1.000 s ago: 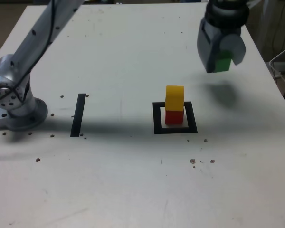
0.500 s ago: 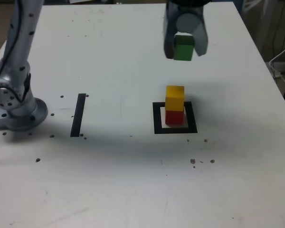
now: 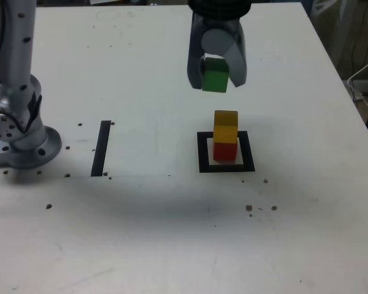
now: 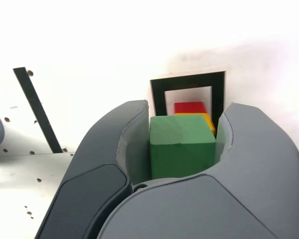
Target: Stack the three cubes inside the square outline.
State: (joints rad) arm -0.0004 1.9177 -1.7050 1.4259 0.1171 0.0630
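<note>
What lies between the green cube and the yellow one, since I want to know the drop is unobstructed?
Only bare tabletop shows between them in the exterior view.

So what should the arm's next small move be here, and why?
Probably a slight shift to centre the matte green cube over the matte yellow cube before lowering: the pincer grips it above the stack, but it appears off toward the exterior view's left.
</note>
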